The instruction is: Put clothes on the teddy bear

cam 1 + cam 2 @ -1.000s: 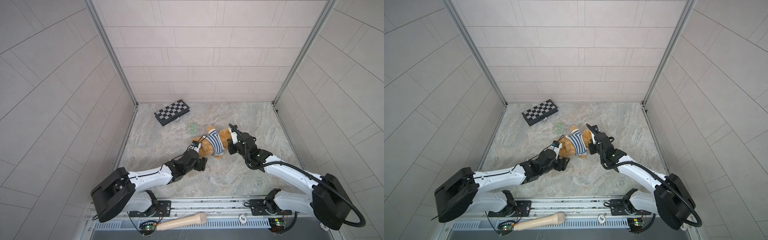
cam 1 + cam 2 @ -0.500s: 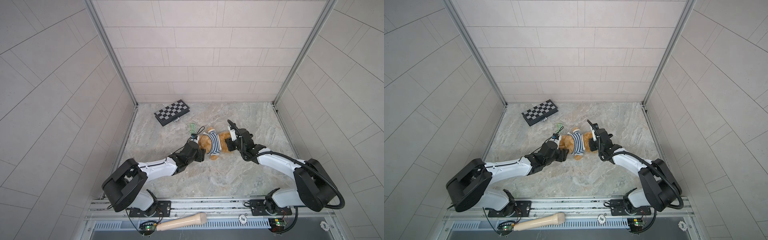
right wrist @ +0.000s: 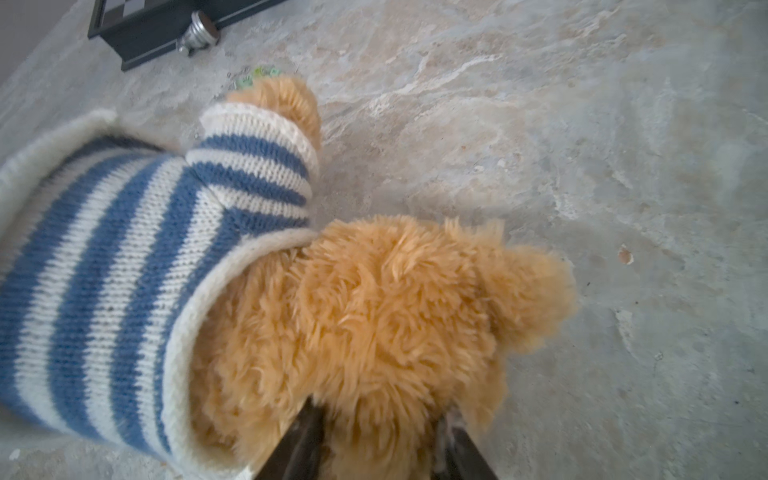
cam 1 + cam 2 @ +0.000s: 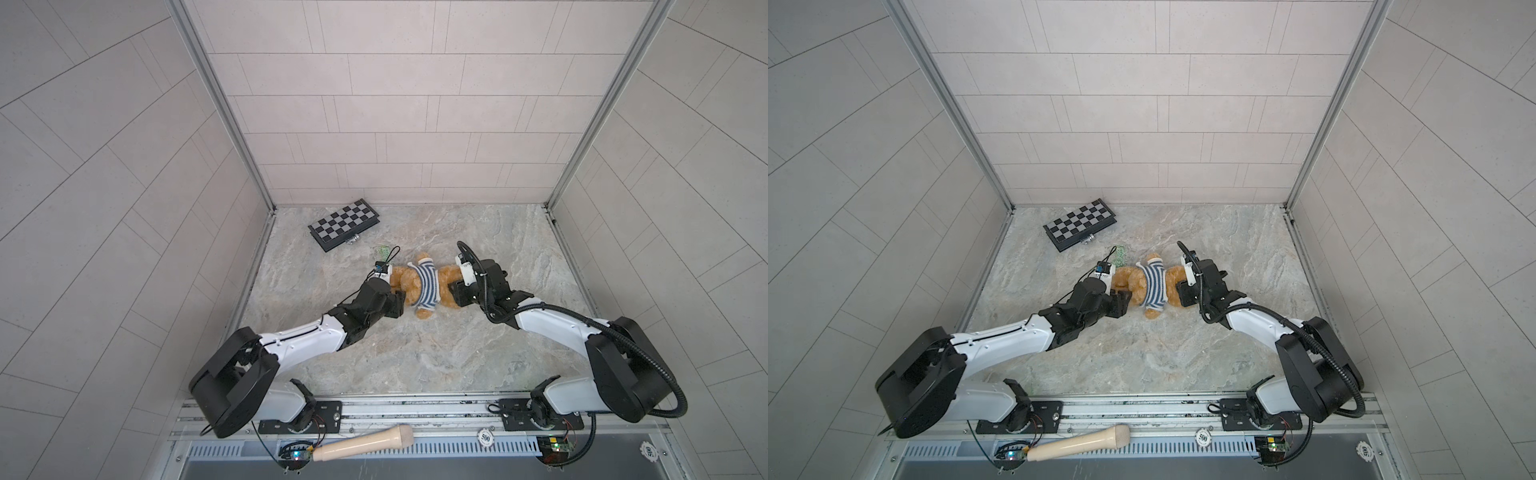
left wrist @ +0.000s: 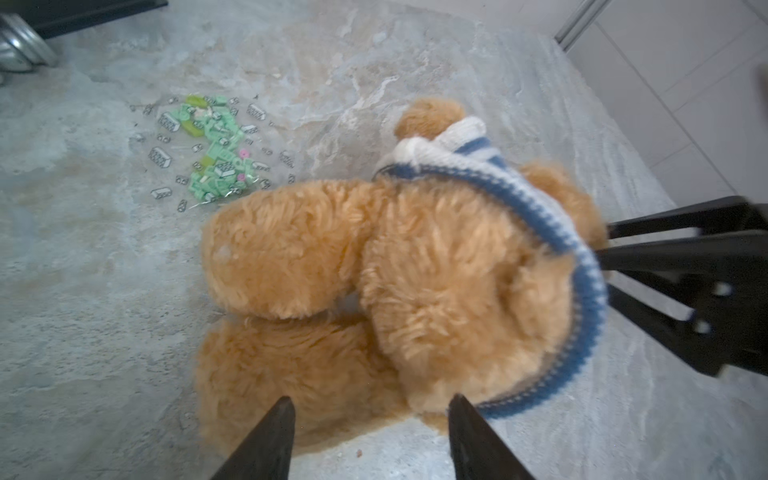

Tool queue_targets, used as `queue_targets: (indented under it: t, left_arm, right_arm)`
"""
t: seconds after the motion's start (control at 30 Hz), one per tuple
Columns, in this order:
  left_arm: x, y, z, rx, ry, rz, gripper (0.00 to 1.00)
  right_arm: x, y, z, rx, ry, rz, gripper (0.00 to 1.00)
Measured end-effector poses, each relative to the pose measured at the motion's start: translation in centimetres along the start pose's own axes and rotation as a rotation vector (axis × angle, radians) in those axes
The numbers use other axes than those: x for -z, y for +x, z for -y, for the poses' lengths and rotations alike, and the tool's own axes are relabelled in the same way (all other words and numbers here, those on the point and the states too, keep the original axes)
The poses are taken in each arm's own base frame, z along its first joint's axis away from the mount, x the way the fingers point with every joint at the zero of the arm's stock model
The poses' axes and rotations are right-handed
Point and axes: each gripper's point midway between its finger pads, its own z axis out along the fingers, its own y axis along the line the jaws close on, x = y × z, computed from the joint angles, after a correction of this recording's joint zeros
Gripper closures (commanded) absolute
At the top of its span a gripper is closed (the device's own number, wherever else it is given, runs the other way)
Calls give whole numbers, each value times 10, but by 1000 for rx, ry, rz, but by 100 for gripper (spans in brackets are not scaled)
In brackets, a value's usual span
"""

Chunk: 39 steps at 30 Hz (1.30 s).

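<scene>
Golden-brown teddy bear (image 4: 448,276), lying on marbled tabletop (image 4: 415,357), blue-white striped sweater (image 4: 426,286) around torso

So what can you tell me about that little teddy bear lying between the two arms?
The teddy bear is small, fluffy golden-brown plush, lying on the marbled table, head toward the right gripper, legs toward the left gripper. A blue-and-white striped knitted sweater covers its torso; a paw pokes from one sleeve. The right gripper's fingers sink into its head fur; the open left gripper's tips reach its legs. Its face is hidden.
</scene>
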Motion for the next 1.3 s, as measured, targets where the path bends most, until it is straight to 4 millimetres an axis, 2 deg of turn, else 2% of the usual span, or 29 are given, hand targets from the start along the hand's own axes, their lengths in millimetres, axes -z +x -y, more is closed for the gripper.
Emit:
queue_targets:
  t: [0.13,0.2,0.3,0.47,0.67,0.8,0.9,1.03,1.07,1.23,1.3]
  left_arm:
    - [9,12,30,-20,82,-23,40]
    - [9,21,34,-10,102,-45,41]
    - [7,28,32,4,97,-67,44]
    - [0,28,22,36,82,-84,49]
    - [-3,21,-2,93,46,-78,50]
    - [-1,20,-7,91,38,-77,50]
    - [0,20,-8,89,36,-74,51]
    - [0,20,-8,85,43,-77,51]
    - [-1,21,-7,84,47,-80,51]
    - [-4,27,-6,84,55,-102,51]
    - [-5,28,-6,84,59,-108,51]
  right_arm:
    - [0,3,-7,-33,-40,-9,66]
    - [2,5,-11,-49,-63,-7,67]
    - [7,14,-19,-61,-97,-15,69]
    - [21,23,-41,-79,-159,-19,70]
    - [52,23,-80,-76,-297,19,70]
    - [71,16,-83,-51,-304,39,55]
    - [78,3,-80,12,-260,29,29]
    - [69,-20,-83,123,-219,-3,14]
    - [63,-21,-83,144,-212,-20,14]
    - [31,2,-70,212,-158,-166,16]
    - [22,13,-62,226,-132,-218,21]
